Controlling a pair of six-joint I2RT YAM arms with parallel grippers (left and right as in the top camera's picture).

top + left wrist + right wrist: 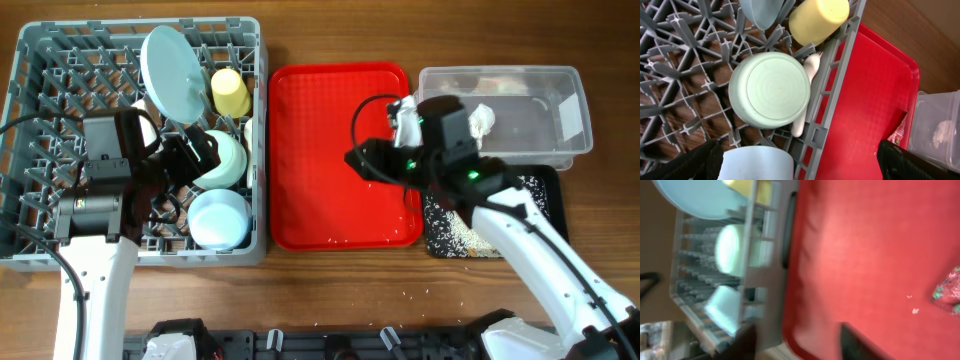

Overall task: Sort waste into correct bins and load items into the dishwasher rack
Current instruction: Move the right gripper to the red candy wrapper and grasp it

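The grey dishwasher rack [60, 90] holds an upright pale blue plate [175, 75], a yellow cup [230, 92], an upturned pale bowl [770, 89] and a second pale blue vessel [218, 218]. A white plastic utensil [809, 70] lies between the bowl and the rack wall. My left gripper [800, 167] is open and empty above the rack's right side. My right gripper [800, 345] is partly closed and empty over the red tray; its view is blurred. The red wrapper [947, 292] lies on that tray. The tissue [481, 120] is in the clear tub [560, 85]. Rice covers the black tray [548, 190].
The flat red tray [320, 120] sits between the rack and the bins, with a few rice grains on it. Loose grains lie on the wooden table [410, 295] in front. The right arm stretches over the black tray and the tub's left end.
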